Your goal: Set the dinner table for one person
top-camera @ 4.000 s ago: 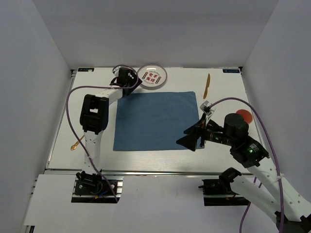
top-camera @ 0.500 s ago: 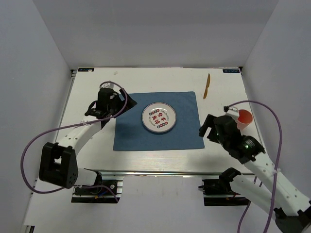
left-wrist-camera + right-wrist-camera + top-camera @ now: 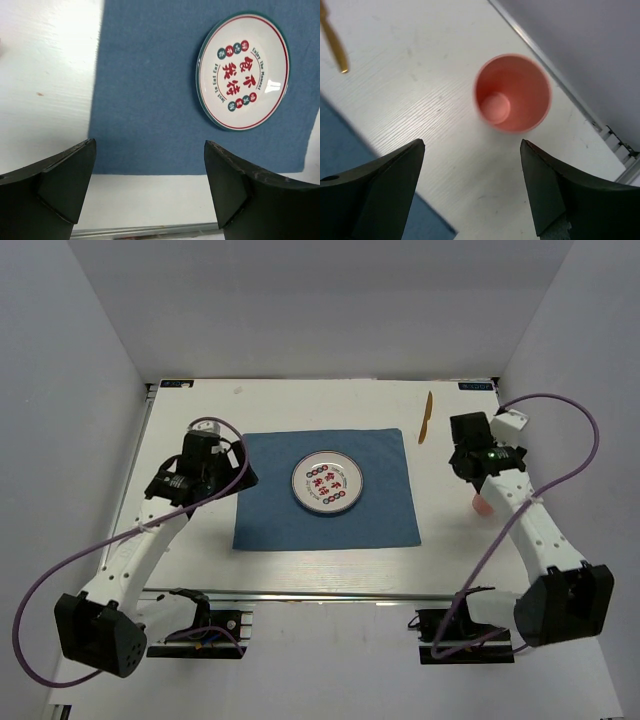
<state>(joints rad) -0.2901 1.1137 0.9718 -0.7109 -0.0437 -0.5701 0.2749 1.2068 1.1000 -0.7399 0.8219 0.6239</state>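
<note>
1. The white table (image 3: pixel 330 405) fills the centre of the top view. It carries a blue placemat (image 3: pixel 270 510) with a patterned plate (image 3: pixel 327 482) in the middle.
2. A pink cup (image 3: pixel 512 93) stands upright right of the placemat, and a gold utensil (image 3: pixel 426 417) lies at upper right.
3. The left hand (image 3: pixel 150 180) is wide and empty at the placemat's edge. The right hand (image 3: pixel 470 190) is wide and empty above the cup.

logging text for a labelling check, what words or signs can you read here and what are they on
"Enjoy The Moment": curved lettering on the plate, beside its centre.
"食不我待", probably: big red characters at the plate's centre.
Second curved line and small round badges on the plate: too blurred to read.
Black corner labels on the table: too small to read.
</note>
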